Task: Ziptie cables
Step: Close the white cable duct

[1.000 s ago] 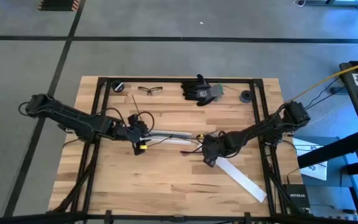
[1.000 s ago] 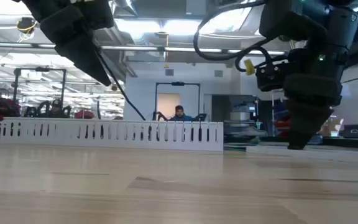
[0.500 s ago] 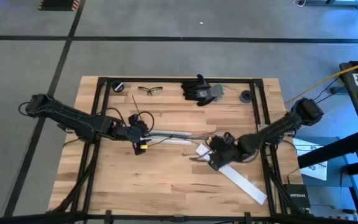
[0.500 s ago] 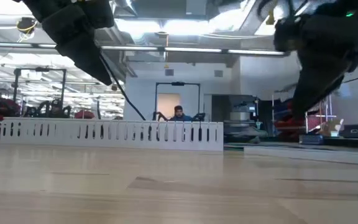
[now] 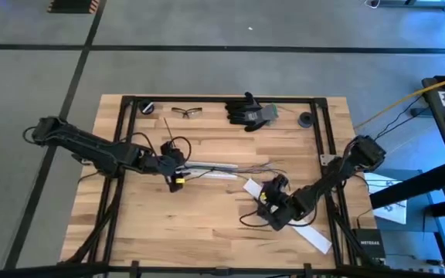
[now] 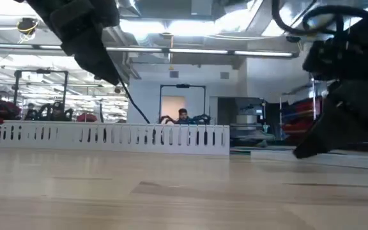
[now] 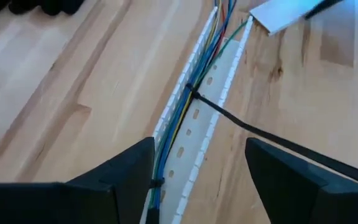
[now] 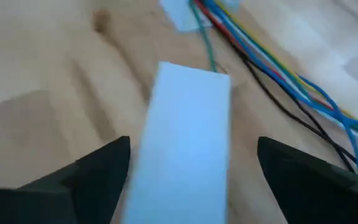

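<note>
Wood, plastic and coated wire

The bench [image 5: 207, 224] is showing matt, grainy wooden planks; the cables [image 7: 197, 59] are looking smooth and plastic-coated, the perforated strip [image 7: 197, 118] matt white plastic.

The light is even and bright from ceiling lamps [image 6: 171, 25] that glare in the low view, shadows on the wooden table [image 5: 207, 224] are soft, and the right wrist view is blurred, its white strip [image 8: 185, 143] and cables [image 8: 278, 74] smeared.

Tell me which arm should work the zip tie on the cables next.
Left, probably. The left pincer is open directly over the cables lying in the white perforated strip, a black zip tie already looped around them. The right pincer sits apart, over the flat white strip.
</note>
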Available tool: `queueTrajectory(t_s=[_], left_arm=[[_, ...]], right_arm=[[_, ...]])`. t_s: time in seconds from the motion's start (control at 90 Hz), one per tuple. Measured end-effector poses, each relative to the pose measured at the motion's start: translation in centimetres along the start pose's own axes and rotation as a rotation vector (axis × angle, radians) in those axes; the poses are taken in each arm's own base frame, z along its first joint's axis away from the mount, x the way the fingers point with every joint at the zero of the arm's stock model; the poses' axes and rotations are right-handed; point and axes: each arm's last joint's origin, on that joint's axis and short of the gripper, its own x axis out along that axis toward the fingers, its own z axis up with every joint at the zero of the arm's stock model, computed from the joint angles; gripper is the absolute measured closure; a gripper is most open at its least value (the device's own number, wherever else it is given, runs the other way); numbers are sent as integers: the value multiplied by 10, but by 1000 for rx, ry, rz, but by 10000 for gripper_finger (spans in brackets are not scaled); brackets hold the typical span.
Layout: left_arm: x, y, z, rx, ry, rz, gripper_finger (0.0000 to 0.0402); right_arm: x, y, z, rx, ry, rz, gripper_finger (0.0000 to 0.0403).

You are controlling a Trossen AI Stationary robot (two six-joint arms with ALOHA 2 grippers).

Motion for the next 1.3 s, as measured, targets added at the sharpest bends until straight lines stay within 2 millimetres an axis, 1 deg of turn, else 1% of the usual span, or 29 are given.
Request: queueTrajectory(t_s=[0.067,0.167,0.211,0.356,0.544,0.733,0.844,1.044,1.111,1.244,1.3], left_arm=[[0,0,0,-11,0,-1,165],[0,0,0,-15,0,-1,165],[0,0,0,-16,1,0,165],[0,1,0,-13,-1,7,165],[0,1,0,-18,-7,16,165],[0,1,0,-19,-11,23,165],[0,1,0,-19,-11,23,165],[0,1,1,-15,-12,22,165],[0,1,1,-15,-12,22,165],[0,1,1,-15,-11,22,165],[0,1,1,-15,-12,22,165]], right_arm=[[2,-2,-3,29,-18,17,67],[7,1,-7,93,-57,89,71],[9,1,-10,78,-61,108,72],[14,0,-16,27,-66,96,72],[23,1,-26,10,-67,67,72],[27,2,-29,13,-78,59,74],[27,3,-29,14,-83,66,94],[27,3,-28,17,-85,69,164],[27,3,-28,27,-93,65,182],[28,3,-28,29,-99,60,185],[28,3,-28,26,-100,59,179]])
